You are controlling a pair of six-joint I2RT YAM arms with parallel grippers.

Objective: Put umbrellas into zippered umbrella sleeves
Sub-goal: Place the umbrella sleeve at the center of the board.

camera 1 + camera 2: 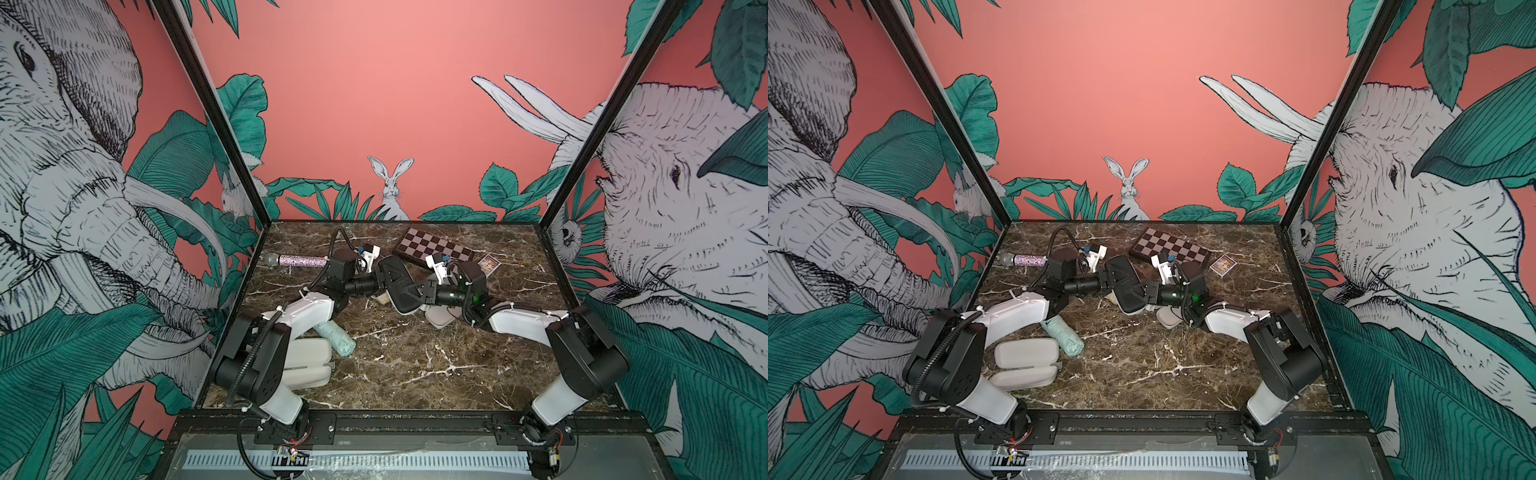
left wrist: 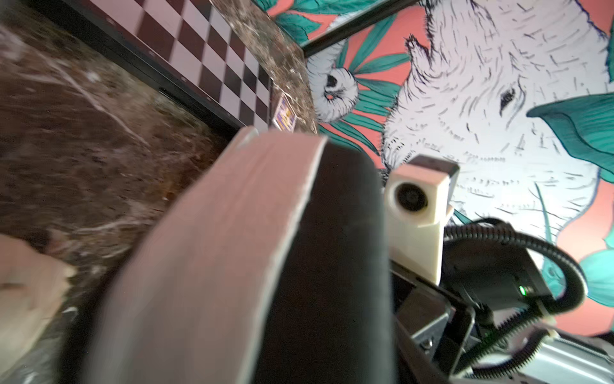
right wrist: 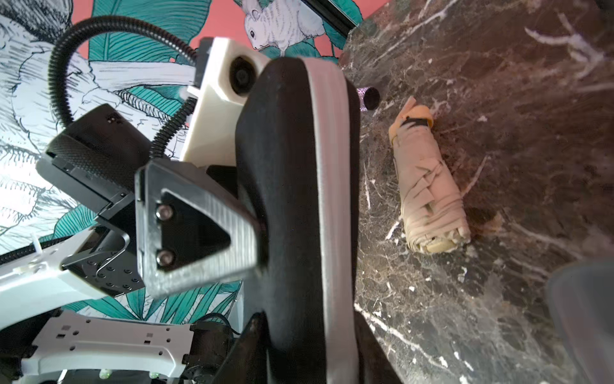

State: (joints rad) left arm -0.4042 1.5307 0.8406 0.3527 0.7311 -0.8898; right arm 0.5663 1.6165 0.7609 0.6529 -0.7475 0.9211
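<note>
the black sleeve (image 1: 392, 270) (image 1: 1121, 270) is tilted in the middle of the marble table (image 1: 415, 361), between the two grippers. it is an oblong, round-ended hard shell with a matte, finely grained skin. the left gripper (image 1: 379, 282) meets its left end. the right gripper (image 1: 415, 293) reaches over its near end, with one triangular finger lying across the upper shell.

the wrist views add what the top views cannot. the right wrist view shows a smooth pale grey band along the sleeve's (image 3: 282, 166) edge, and a ribbed, bolted left finger (image 3: 186, 232) close against the black shell. the finger's partner is hidden. the left wrist view is blurred - it shows the same band beside the dark shell (image 2: 332, 249). the left gripper's jaws stand a little over half open and are opening; the right gripper's stand about a third open and most likely pinch the sleeve (i cannot tell whether the sleeve is zipped).

the tan umbrella (image 3: 428, 186), a stubby roll of pleated fabric, is plain in the right wrist view. in the top views it is only a sliver (image 1: 384, 297) under the sleeve.

further out:
- the mint umbrella (image 1: 336, 338), crinkled
- an open pale sleeve (image 1: 1025, 353) just beside it, lying as two smooth halves
- a third sleeve (image 1: 440, 318), half hidden under the right arm
- a glittery microphone (image 1: 297, 260), a chequered box (image 1: 432, 247) and a small card (image 1: 489, 263) at the back
</note>
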